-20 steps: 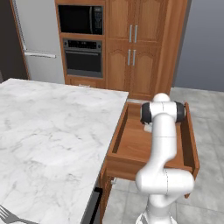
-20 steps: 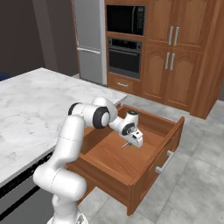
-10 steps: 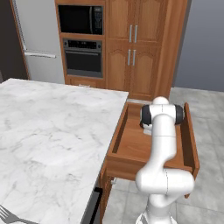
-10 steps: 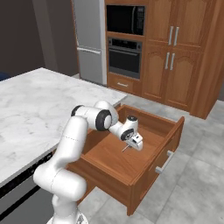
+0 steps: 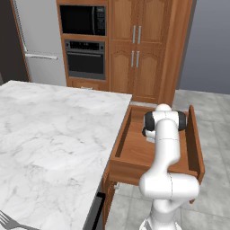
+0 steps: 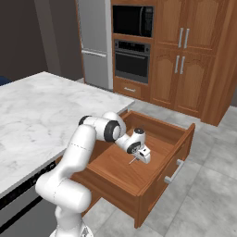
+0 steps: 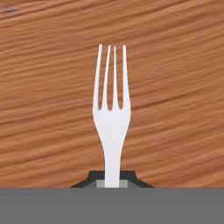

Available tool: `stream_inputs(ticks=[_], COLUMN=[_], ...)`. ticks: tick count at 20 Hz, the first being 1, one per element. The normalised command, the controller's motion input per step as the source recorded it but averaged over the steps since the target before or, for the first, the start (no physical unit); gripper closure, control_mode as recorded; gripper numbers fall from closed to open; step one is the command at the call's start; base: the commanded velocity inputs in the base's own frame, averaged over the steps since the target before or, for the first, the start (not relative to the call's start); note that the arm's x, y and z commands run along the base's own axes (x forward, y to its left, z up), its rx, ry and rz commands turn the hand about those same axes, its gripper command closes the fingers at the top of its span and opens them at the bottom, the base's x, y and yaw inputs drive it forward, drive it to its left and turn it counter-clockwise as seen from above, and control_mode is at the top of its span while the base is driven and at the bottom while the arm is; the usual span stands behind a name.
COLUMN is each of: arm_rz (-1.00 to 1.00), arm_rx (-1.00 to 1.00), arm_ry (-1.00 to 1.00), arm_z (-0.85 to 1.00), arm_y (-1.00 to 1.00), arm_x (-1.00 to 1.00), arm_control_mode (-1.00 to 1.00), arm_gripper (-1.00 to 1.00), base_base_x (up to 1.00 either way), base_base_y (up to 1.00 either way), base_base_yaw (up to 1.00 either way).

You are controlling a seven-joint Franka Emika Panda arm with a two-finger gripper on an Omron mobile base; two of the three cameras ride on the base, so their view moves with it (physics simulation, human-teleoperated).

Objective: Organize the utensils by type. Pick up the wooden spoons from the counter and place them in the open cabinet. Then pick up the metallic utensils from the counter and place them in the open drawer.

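fork (image 7: 111, 113) front and centre in the hand view, four pale tines pointing away from the hand, its handle pinched between the two dark finger tips of the gripper (image 7: 112, 178), so the gripper is clamped on the fork. behind it, nothing but the reddish-brown wood grain of the drawer (image 6: 111, 166) floor.

over to the right base view: the gripper (image 6: 139, 159) is down inside the open drawer, just above the flat bottom, with the thin grey fork (image 6: 133, 160) poking out of it. whether the fork touches the wood, cannot tell. the white arm bends off the counter side and reaches in over the drawer's near wall.

left base view now: the arm rises in front of the drawer (image 5: 130, 152) and its elbow covers the hand. the counter (image 5: 49, 139), white marble with grey veins, runs wide to the left, and at its near bottom corner another grey metal utensil (image 5: 11, 222) shows its tines at the edge of the picture.

at the back, an oven (image 5: 85, 58) under a microwave (image 5: 82, 20), a grey fridge (image 5: 38, 42) beside them, and tall wooden cabinets (image 5: 137, 45) with paired slim handles, all well apart from the drawer.
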Motion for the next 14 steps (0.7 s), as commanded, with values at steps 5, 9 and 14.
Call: stream_inputs(ticks=[5, 9, 14], arm_rz=[0.0, 0.0, 0.0], arm_rx=[0.0, 0.0, 0.0], arm_ry=[0.0, 0.0, 0.0], arm_z=[-0.29, -0.28, -0.3], arm_y=[0.0, 0.0, 0.0], arm_x=[0.12, 0.1, 0.06], arm_control_mode=[-1.0, -1.0, -1.0], arm_gripper=[1.0, 1.0, 1.0], base_base_x=[0.0, 0.0, 0.0], base_base_y=[0.0, 0.0, 0.0], base_base_yaw=[0.0, 0.0, 0.0])
